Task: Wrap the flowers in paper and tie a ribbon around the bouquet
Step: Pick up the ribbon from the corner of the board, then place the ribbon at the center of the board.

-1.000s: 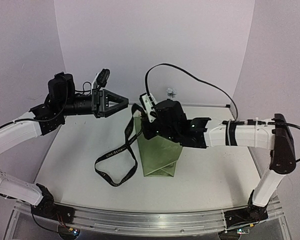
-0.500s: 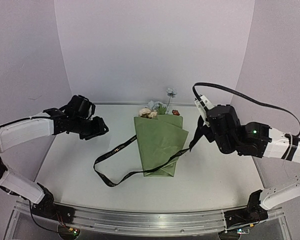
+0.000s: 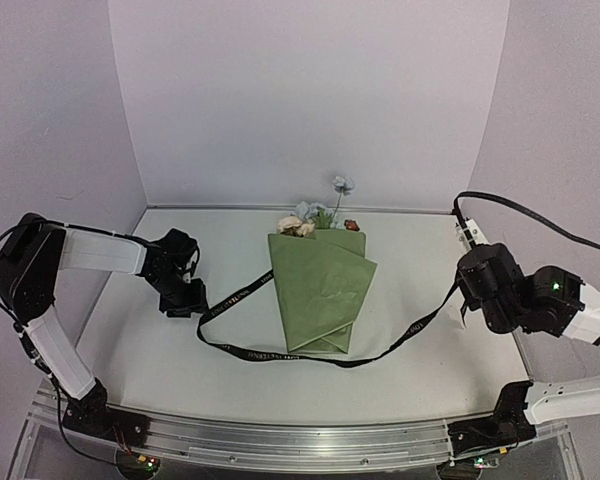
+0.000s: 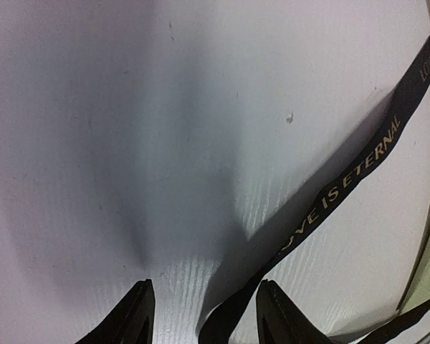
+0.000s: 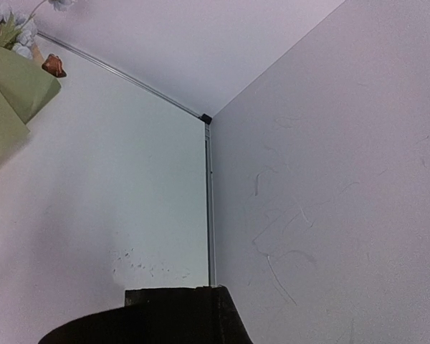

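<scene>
Olive-green paper cone bouquet [image 3: 320,290] lies mid-bench, pale blooms at its far end. A narrow black ribbon with light lettering [image 3: 270,352] passes the cone's near tip and rises right into my right pincer [image 3: 460,295], which is pinched closed. My left pincer [image 3: 187,300] sits low on the white bench [image 3: 130,350], at the ribbon's left bend.

Left arm [image 3: 100,248] and right arm [image 3: 592,322] have white shells with black joint housings; a black cable [image 3: 540,222] arcs off the right one; a green light [image 3: 557,287] dots it.
</scene>
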You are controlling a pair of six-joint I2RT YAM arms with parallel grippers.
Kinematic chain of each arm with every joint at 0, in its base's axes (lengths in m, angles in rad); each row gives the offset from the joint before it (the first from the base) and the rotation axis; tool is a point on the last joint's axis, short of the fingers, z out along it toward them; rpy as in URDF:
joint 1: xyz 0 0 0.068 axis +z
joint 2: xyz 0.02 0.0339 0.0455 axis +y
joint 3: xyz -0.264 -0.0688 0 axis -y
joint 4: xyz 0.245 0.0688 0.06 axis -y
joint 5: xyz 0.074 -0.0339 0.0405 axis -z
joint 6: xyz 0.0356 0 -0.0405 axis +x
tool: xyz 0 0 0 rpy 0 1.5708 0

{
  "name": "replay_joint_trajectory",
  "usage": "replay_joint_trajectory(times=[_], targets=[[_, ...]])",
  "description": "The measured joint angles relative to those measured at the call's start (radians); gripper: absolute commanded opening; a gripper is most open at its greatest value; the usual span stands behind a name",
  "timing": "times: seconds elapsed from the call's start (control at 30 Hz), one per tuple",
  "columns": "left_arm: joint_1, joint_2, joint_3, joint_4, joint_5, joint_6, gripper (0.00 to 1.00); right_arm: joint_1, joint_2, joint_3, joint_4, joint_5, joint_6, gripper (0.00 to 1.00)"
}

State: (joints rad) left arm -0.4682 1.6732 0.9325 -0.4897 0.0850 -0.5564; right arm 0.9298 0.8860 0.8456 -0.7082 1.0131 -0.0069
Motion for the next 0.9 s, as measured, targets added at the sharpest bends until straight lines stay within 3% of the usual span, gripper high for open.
replay_joint_trajectory(times=[0.17, 0.27, 0.37, 0.43, 0.67, 0.77, 0.9], targets=[[-0.005, 0.035, 0.001, 0.034, 0.062, 0.013, 0.4, 0.0, 0.0, -0.041, -0.051, -0.013, 0.063, 0.0], [-0.017, 0.049, 0.006, 0.05, 0.073, 0.02, 0.27, -0.004, 0.0, -0.048, -0.068, -0.016, 0.09, 0.0], [-0.038, 0.076, 0.028, 0.055, 0.07, 0.025, 0.06, -0.011, 0.0, -0.053, -0.075, -0.018, 0.11, 0.0], [-0.053, 0.098, 0.051, 0.055, 0.063, 0.027, 0.0, -0.02, 0.0, -0.056, -0.078, -0.023, 0.12, 0.0], [-0.044, 0.033, 0.078, -0.041, -0.146, -0.022, 0.0, -0.096, 0.01, -0.055, -0.081, -0.052, 0.129, 0.0], [0.007, -0.139, 0.112, -0.126, -0.3, -0.053, 0.0, -0.135, 0.04, -0.02, -0.101, -0.059, 0.099, 0.0], [0.059, -0.454, 0.292, -0.169, -0.513, -0.094, 0.0, -0.16, 0.073, 0.1, -0.112, -0.062, 0.022, 0.0]])
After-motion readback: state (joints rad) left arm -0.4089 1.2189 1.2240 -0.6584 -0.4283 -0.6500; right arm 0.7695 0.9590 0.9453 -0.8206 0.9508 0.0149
